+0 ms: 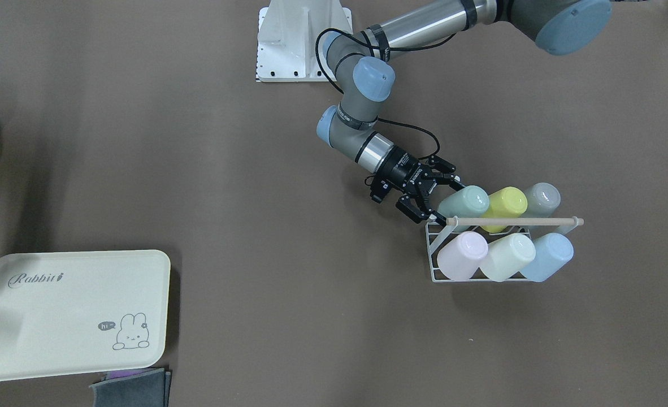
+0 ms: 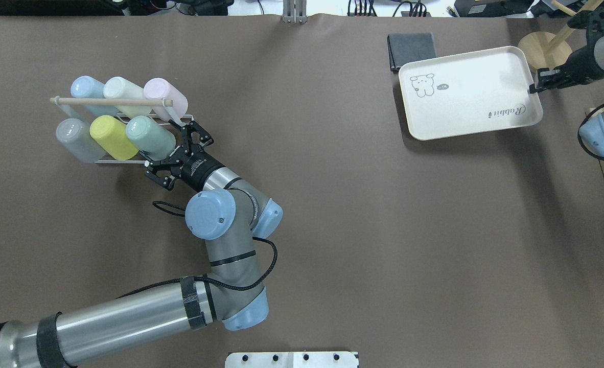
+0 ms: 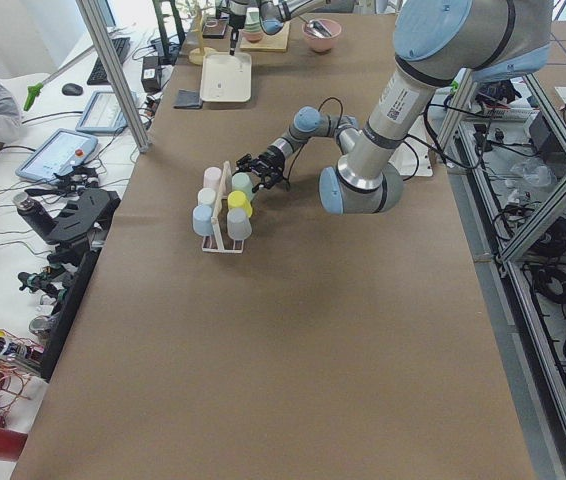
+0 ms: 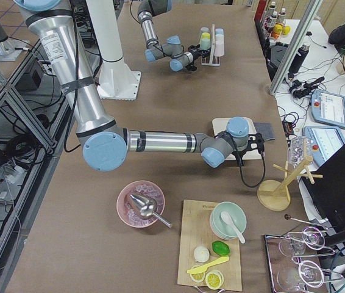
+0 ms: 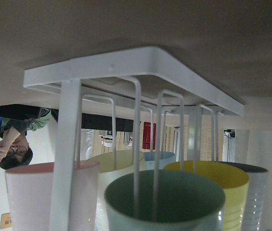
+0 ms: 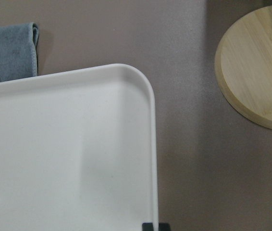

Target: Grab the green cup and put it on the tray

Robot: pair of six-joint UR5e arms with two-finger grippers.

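The green cup (image 1: 467, 202) (image 2: 148, 135) lies tilted on a white wire rack (image 1: 441, 254) as the end cup of the row nearer the robot. In the left wrist view its mouth (image 5: 165, 202) faces the camera, with rack wires running into it. My left gripper (image 1: 449, 202) (image 2: 165, 145) is open, its fingers spread on either side of the cup's mouth end. The cream tray (image 1: 74, 316) (image 2: 465, 107) (image 6: 54, 154) is held up above the far part of the table. My right gripper (image 2: 535, 88) is closed on its rim at one short end.
Yellow (image 1: 506, 206), grey (image 1: 543, 199), pink (image 1: 463, 255), cream (image 1: 508, 257) and light blue (image 1: 549, 257) cups fill the rack under a wooden bar (image 1: 515, 221). A grey cloth (image 2: 412, 48) and a round wooden stand base (image 2: 544, 48) lie by the tray.
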